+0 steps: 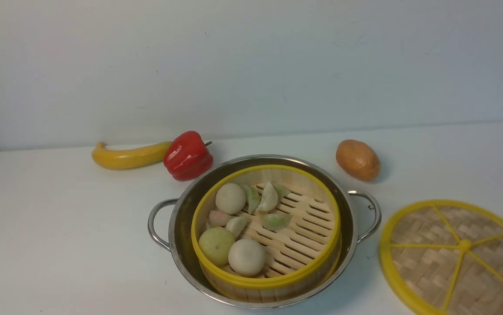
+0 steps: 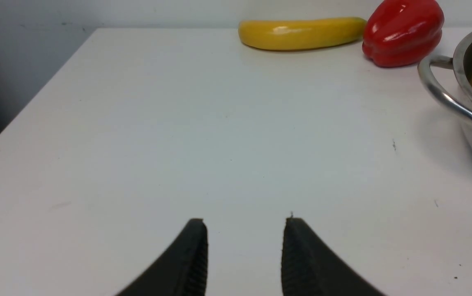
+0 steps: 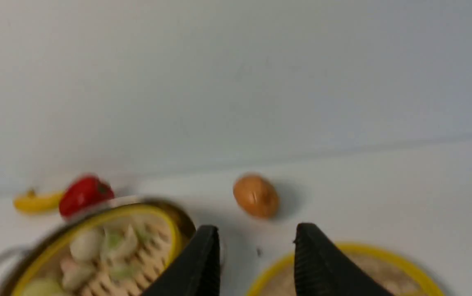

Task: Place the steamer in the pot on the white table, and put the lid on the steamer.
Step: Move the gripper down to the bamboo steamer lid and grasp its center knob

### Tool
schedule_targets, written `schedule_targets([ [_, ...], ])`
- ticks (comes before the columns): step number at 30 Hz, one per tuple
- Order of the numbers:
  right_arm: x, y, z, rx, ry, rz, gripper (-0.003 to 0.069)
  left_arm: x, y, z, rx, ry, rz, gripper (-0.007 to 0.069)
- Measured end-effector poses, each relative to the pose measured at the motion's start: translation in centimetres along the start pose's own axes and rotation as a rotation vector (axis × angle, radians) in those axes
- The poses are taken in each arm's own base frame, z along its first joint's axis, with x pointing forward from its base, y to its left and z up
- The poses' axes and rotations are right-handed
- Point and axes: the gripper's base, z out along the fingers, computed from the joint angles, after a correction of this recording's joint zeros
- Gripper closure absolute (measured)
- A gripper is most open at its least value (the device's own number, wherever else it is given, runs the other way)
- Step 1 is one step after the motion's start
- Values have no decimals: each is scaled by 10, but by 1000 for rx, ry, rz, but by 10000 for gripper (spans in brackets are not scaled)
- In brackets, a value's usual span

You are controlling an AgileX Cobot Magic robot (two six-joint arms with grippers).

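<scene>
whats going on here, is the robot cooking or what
A two-armed robot is setting up a steamer. The steamer, filled with toy dumplings and buns, already sits inside the pot on the white table. The lid lies flat on the table to the pot's right, not yet on. Both the left gripper and the right gripper are open and empty.

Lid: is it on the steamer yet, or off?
Off. The lid lies flat on the white table, right of the pot; the steamer sits in the pot uncovered, its buns and dumplings showing.
</scene>
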Motion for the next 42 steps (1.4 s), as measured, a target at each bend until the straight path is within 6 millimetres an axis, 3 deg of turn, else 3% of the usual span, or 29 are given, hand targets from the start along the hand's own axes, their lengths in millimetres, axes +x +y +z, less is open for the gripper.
schedule_targets([
  [7,11,-11,70,12,529,-165,418,0,0,0,0,0,0,377],
  [12,6,-21,125,6,697,-265,417,0,0,0,0,0,0,377],
  [21,9,-33,198,-6,849,-270,416,0,0,0,0,0,0,377],
  [30,44,-49,241,1,998,-261,416,0,0,0,0,0,0,377],
  [42,67,-60,266,15,1024,-257,416,0,0,0,0,0,0,377],
])
